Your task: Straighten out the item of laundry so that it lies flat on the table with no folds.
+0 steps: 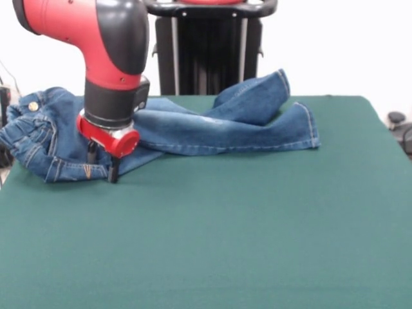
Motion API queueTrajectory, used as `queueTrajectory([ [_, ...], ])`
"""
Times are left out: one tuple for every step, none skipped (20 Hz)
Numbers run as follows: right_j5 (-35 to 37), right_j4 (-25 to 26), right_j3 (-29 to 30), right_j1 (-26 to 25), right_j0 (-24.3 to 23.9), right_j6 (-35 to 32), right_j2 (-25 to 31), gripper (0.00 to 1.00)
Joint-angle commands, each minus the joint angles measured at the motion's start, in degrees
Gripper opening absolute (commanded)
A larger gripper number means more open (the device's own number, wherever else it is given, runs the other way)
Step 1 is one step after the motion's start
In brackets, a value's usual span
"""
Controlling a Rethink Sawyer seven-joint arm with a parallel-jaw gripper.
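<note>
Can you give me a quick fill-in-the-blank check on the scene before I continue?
1. The jeans lie bunched on a dark ____ table.
2. The gripper is down at the jeans' ____ end.
3. The two legs are ____ over each other.

Missing words: green; waistband; crossed

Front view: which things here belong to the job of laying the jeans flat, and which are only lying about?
For the job:
jeans, crumpled
green table
hand at the waist end

Lying about:
black stand behind the table
dark object at the right edge
</note>
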State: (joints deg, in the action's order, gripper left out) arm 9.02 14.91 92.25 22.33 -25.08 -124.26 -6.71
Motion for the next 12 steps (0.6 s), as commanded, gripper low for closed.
queueTrajectory([
  [-24.3,5.1,0.7,-7.9,-7.8,-8.0,18.7,1.00],
  [-25.2,5.6,0.9,-8.0,-8.2,-8.6,19.5,1.00],
  [-25.4,5.8,0.8,-8.2,-8.3,-8.9,20.0,1.00],
  [-25.5,5.5,0.7,-8.2,-7.8,-9.2,19.5,1.00],
  [-25.5,5.1,0.6,-8.2,-7.2,-9.5,19.0,1.00],
  [-25.7,4.9,0.4,-8.1,-6.5,-9.6,18.3,1.00],
  [-25.9,4.9,0.3,-8.1,-6.4,-9.6,18.0,1.00],
  [-26.2,5.3,0.1,-8.3,-6.7,-9.3,18.2,1.00],
  [-26.6,5.7,-0.1,-8.4,-6.9,-9.0,18.4,1.00],
  [-26.9,5.8,-0.5,-8.6,-6.8,-8.7,18.4,1.00],
  [-28.6,5.3,-1.0,-8.9,-5.8,-8.8,17.3,1.00],
  [-29.5,4.7,-1.5,-9.4,-5.1,-8.9,16.7,1.00],
])
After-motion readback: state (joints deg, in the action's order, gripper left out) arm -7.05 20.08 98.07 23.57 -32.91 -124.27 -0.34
